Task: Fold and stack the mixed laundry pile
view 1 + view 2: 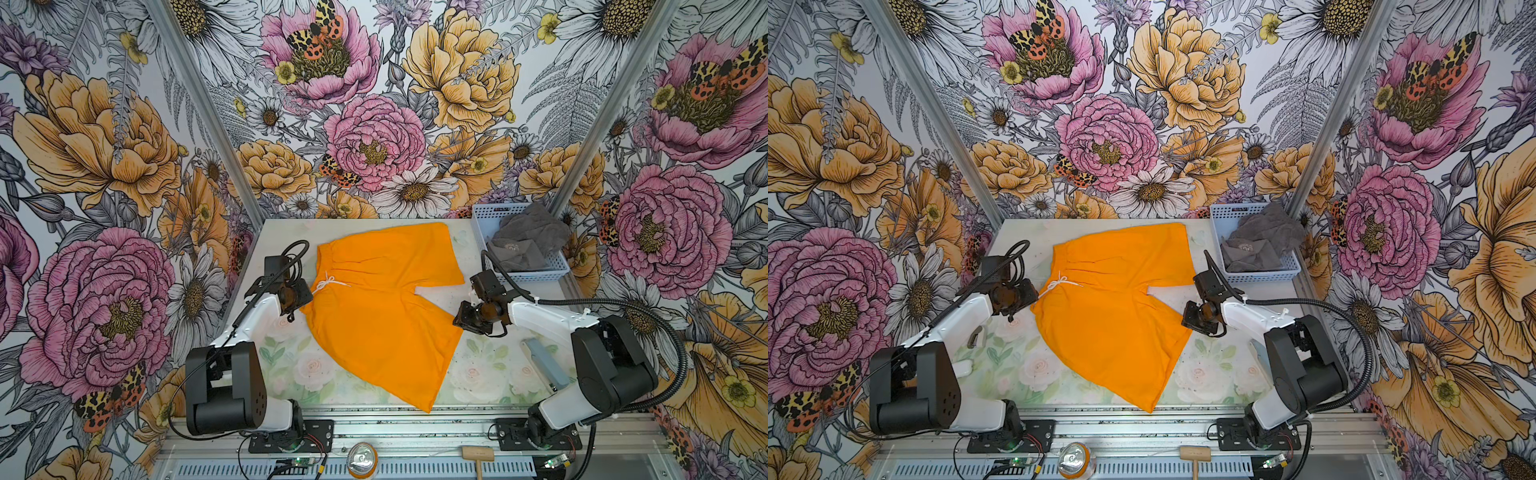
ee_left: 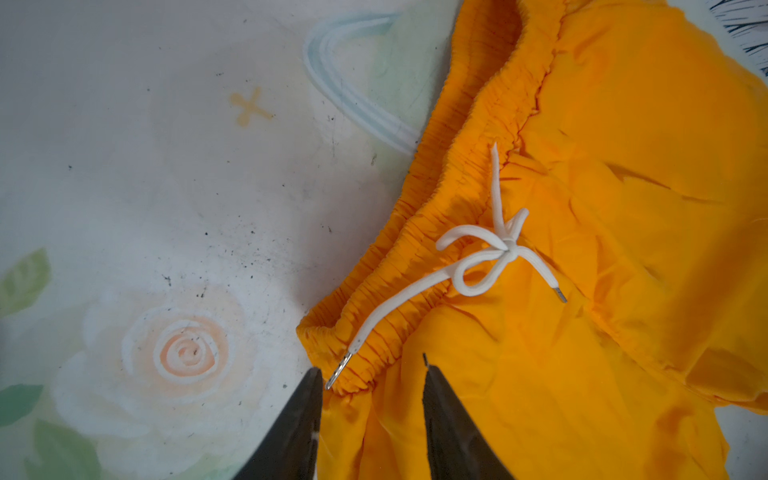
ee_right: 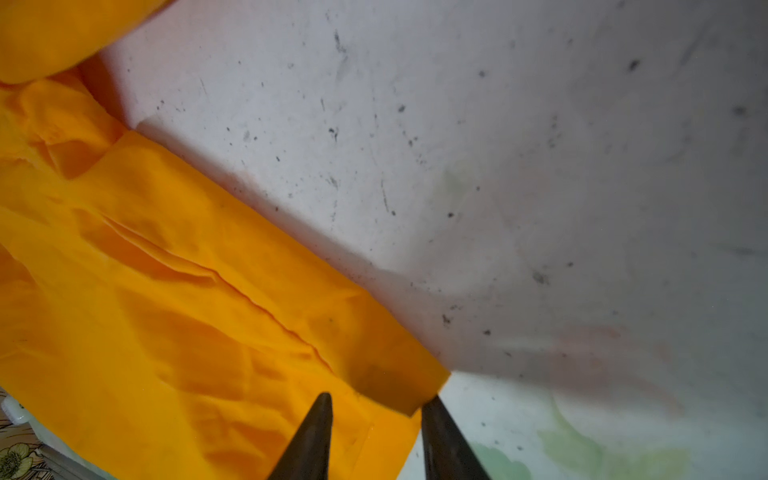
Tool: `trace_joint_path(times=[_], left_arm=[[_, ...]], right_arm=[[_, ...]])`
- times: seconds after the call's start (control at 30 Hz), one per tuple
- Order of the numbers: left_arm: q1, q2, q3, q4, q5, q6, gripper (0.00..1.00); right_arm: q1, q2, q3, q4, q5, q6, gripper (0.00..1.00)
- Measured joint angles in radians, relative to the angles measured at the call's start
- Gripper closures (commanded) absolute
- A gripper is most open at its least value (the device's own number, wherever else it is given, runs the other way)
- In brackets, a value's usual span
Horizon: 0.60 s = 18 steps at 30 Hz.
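**Orange shorts spread on a rose-printed table, towel in the basket**

The table point(image 1: 286, 365) has a pale top printed with faint roses and flecked with dark specks. It sits in a booth whose walls point(image 1: 374, 124) are papered with large peonies, daisies and moths. The orange shorts point(image 1: 382, 307) lie flat at its middle, waistband to the left, with the white drawstring point(image 2: 498, 245) tied in a bow. The grey towel point(image 1: 528, 237) lies crumpled in the blue basket point(image 1: 484, 216) at the far right corner. The left gripper point(image 2: 371, 365), jaws apart, hovers above the near waistband corner. The right gripper point(image 3: 380, 397), jaws also parted, straddles a leg-hem corner. Along the near edge are an aluminium rail point(image 1: 415, 428), a can point(image 1: 361, 457) and a wooden mallet point(image 1: 478, 455).
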Motion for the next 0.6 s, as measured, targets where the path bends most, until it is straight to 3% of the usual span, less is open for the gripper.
trace_joint_path(times=[0.1, 0.27, 0.6], left_arm=[[0.0, 0.0, 0.0, 0.0, 0.0, 0.001, 0.58], [0.0, 0.0, 0.0, 0.0, 0.0, 0.003, 0.58], [-0.002, 0.0, 0.0, 0.0, 0.008, 0.004, 0.58]], right_arm=[[0.001, 0.011, 0.0, 0.016, 0.009, 0.007, 0.77], [0.001, 0.011, 0.0, 0.027, 0.039, 0.009, 1.0], [-0.063, -0.03, 0.014, -0.015, 0.056, -0.017, 1.0]])
